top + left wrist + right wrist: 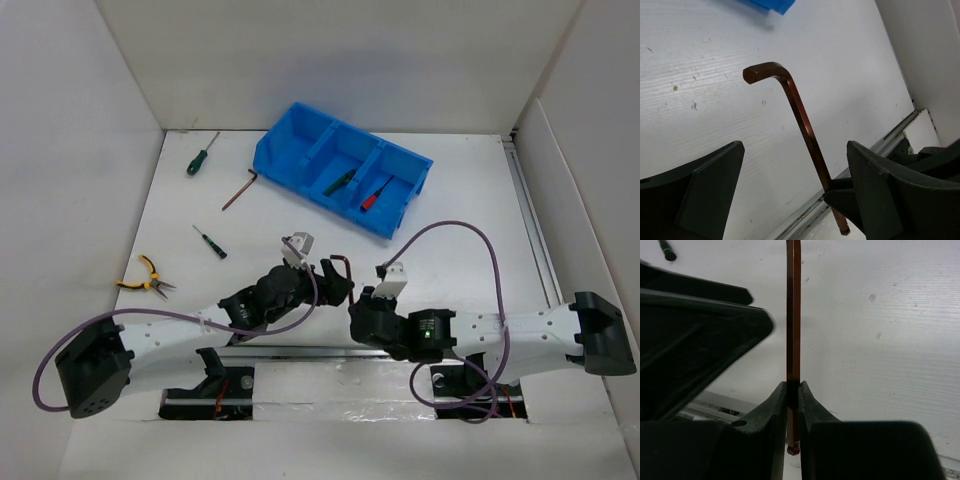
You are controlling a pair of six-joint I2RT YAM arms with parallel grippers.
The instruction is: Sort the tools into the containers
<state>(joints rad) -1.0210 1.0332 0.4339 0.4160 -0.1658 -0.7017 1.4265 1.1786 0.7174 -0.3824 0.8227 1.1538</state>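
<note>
Count, tabletop (460,190):
- Blue bin (310,185): 1, three compartments.
- Screwdrivers: 4. Green-handled screwdriver (340,182) lies in the middle compartment and red-handled screwdriver (373,198) in the right one. Large green screwdriver (200,157) and small dark screwdriver (210,242) lie loose left of the bin.
- Hex keys: 2. Loose hex key (238,190) lies near the bin's left end. Held hex key (799,112) is pinched tight by the right claw (793,385), low on its long shank.
- Left claw (794,147): spread wide, one finger either side of that shank.
- Yellow pliers (145,278): 1, far left.
</note>
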